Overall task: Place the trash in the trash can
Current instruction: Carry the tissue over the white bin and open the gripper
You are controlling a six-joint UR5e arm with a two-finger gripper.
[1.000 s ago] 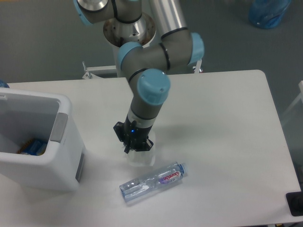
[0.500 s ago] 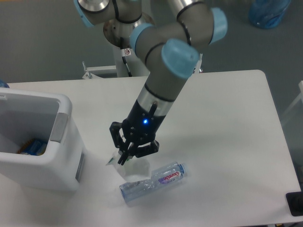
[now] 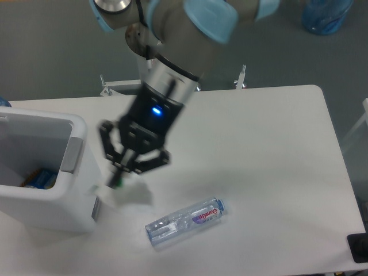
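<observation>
1. Hanging pinched below the gripper (image 3: pixel 123 172): the crumpled tissue (image 3: pixel 131 194), lifted off the table (image 3: pixel 270 149); looking clenched on it, though blurred.
2. Carrying step, by the look; trash can (image 3: pixel 43 172) standing just left.
3. Needing travel over its rim, then release; bottle (image 3: pixel 185 221) lying lower right, waiting.

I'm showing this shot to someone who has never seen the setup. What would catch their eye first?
The big arm's gripper, with a lit blue light, hangs blurred above the table's left-middle, a crumpled white tissue dangling from it. Just left stands the large white trash can, something orange and blue lying inside. Near the front edge, a clear bottle with a blue cap lies on its side.
</observation>
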